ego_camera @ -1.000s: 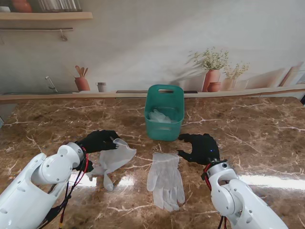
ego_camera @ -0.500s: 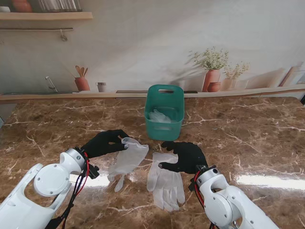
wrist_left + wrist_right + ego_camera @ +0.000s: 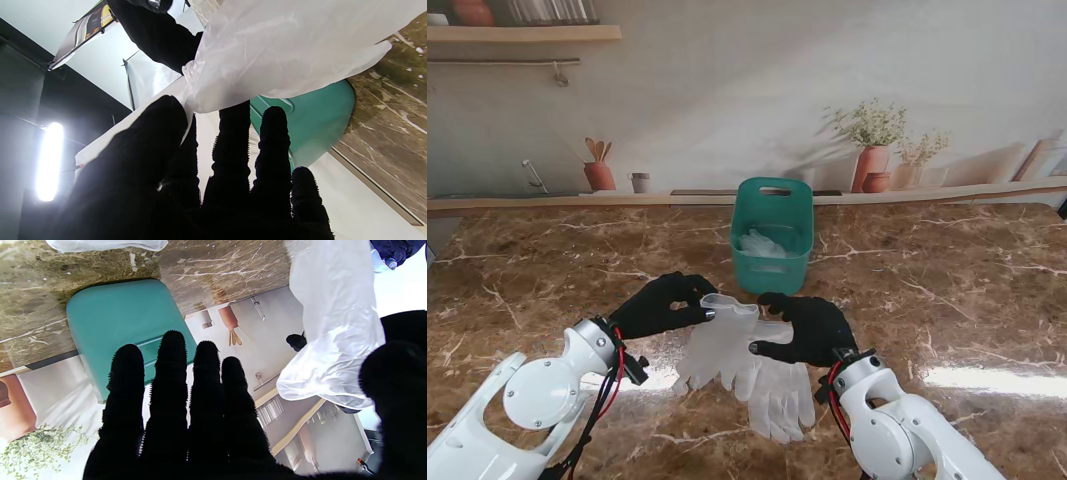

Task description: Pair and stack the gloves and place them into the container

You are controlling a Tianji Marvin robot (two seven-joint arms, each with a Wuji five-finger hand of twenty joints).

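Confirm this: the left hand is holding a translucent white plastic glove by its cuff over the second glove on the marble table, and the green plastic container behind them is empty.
One thing is wrong: the green plastic container is not empty. The stand view shows translucent white gloves already inside. The rest holds: the left hand holds the translucent white plastic glove by its cuff over the second glove.

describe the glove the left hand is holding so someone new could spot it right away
Start at the teal container at the middle of the marble table. Just nearer to me, the left hand pinches a translucent white glove by its cuff. Unlike the flat glove lying beside it, its cuff is lifted off the table.
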